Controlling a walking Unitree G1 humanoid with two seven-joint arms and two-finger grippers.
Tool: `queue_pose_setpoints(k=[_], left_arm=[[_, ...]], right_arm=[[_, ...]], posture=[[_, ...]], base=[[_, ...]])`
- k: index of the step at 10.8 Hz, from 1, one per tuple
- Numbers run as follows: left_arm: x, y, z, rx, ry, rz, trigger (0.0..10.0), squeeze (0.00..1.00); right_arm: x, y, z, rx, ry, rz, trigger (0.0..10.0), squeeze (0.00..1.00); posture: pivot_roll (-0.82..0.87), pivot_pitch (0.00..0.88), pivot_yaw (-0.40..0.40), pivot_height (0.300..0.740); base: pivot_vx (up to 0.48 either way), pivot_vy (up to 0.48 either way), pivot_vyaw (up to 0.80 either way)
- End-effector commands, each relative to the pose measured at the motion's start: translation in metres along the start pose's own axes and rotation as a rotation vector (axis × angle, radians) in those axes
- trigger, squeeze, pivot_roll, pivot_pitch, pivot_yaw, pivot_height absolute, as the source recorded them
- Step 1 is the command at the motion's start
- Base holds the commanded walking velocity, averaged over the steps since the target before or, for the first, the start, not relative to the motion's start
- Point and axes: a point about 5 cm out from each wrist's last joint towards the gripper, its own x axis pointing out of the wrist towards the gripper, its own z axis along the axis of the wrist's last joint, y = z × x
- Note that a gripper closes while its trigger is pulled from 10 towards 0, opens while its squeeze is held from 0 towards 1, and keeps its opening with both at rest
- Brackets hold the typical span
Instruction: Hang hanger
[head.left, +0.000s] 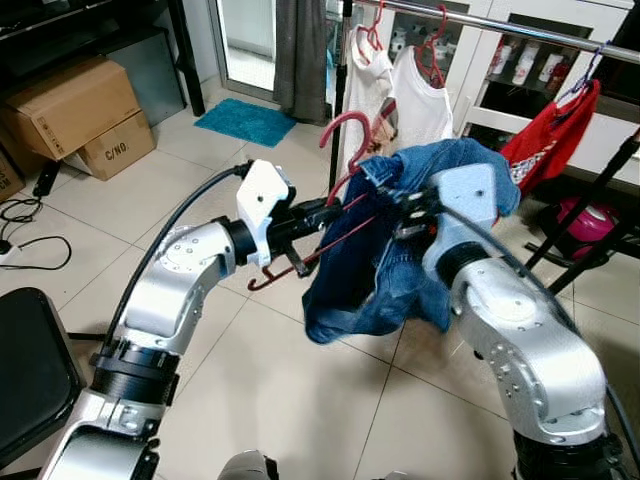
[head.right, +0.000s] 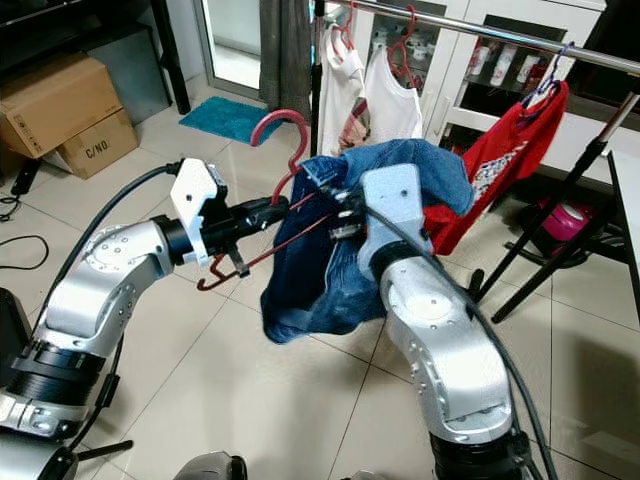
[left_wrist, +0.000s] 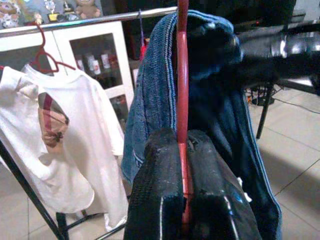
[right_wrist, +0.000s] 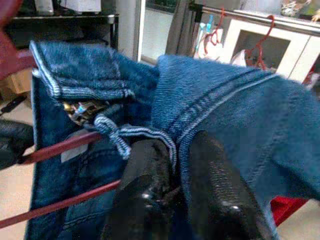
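While the left gripper (head.left: 300, 222) pinches the thin, stiff red hanger (head.left: 345, 128) by its bar, the right gripper (right_wrist: 172, 172) clamps soft, heavy denim jeans (head.left: 380, 270) draped there, before the rack rail (head.left: 520, 28); jeans may slide, so hold the hanger near its hook.

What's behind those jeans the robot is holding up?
Behind the jeans stands a clothes rail with two white shirts and a red garment on hangers. The jeans hide the floor under the rail's middle, and part of the red hanger.
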Motion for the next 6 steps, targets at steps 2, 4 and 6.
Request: queue_pose_setpoints(k=[2, 4, 6], left_arm=[[-0.001, -0.002, -0.001, 0.033, 0.019, -0.016, 0.0, 0.0], [-0.006, -0.001, -0.005, 0.031, 0.034, -0.009, 0.0, 0.0], [-0.015, -0.005, -0.01, 0.017, 0.071, -0.055, 0.0, 0.0]], right_arm=[[-0.001, -0.008, 0.011, 0.012, -0.064, -0.021, 0.0, 0.0], [0.004, -0.015, 0.017, 0.017, -0.084, -0.032, 0.0, 0.0], [0.013, -0.028, 0.023, 0.068, -0.1, -0.052, 0.0, 0.0]], posture=[[0.04, 0.008, -0.012, 0.74], [0.04, 0.003, -0.018, 0.74], [0.04, 0.004, -0.025, 0.74]], base=[[0.0, 0.0, 0.0], [0.0, 0.0, 0.0], [0.0, 0.0, 0.0]])
